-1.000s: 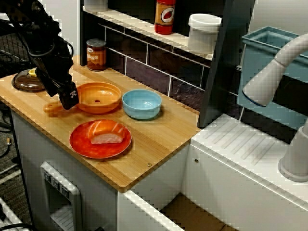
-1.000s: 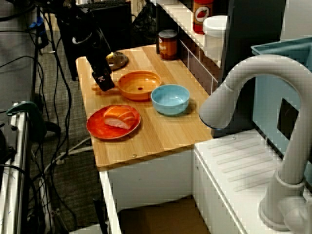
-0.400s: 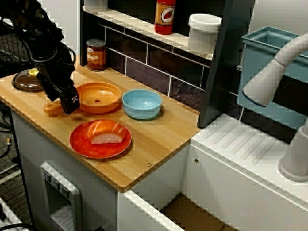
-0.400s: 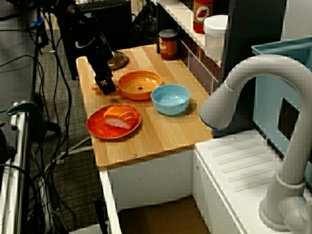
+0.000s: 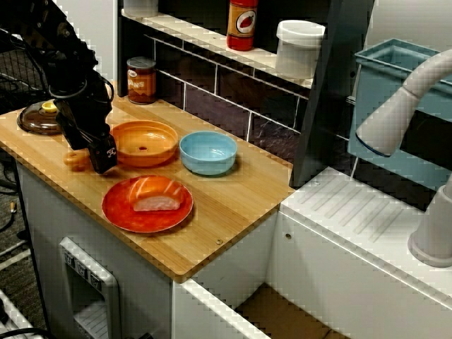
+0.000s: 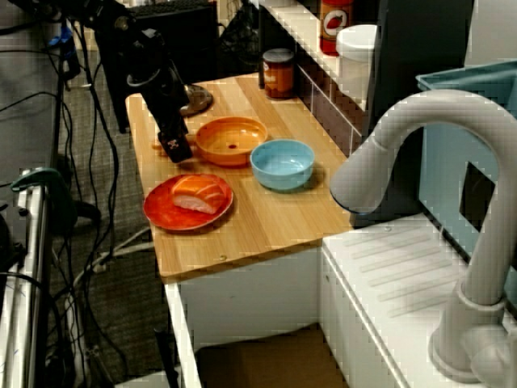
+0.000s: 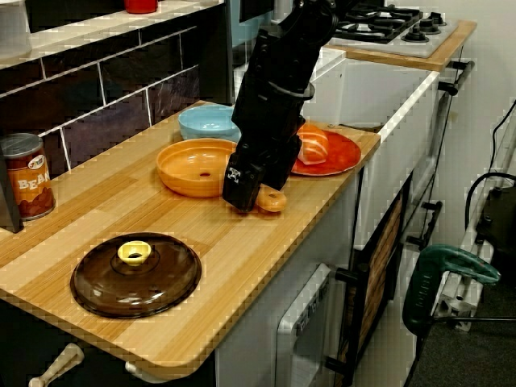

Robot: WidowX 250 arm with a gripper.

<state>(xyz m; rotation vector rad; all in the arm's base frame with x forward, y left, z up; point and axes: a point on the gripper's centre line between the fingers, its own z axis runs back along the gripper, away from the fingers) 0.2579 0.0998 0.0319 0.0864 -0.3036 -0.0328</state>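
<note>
An orange pan (image 5: 145,141) stands on the wooden counter (image 5: 233,205), its stubby handle (image 5: 74,159) pointing toward the counter's front left. My black gripper (image 5: 102,161) points down right at that handle, just left of the pan's rim. From the counter's far end, the gripper (image 7: 242,197) sits low against the handle's end (image 7: 272,200). Its body hides the fingers, so whether they grip the handle is unclear. In the side view the gripper (image 6: 178,149) overlaps the pan (image 6: 232,139) at its left edge.
A blue bowl (image 5: 207,151) sits right of the pan. A red plate (image 5: 123,212) with a salmon sushi piece (image 5: 157,196) lies in front. A brown lid (image 5: 39,119) and a can (image 5: 141,80) stand to the left and behind. A faucet (image 5: 402,99) is at the right.
The gripper has shifted a little down, nearer to the pan's handle. The pan, bowl and plate have not moved.
</note>
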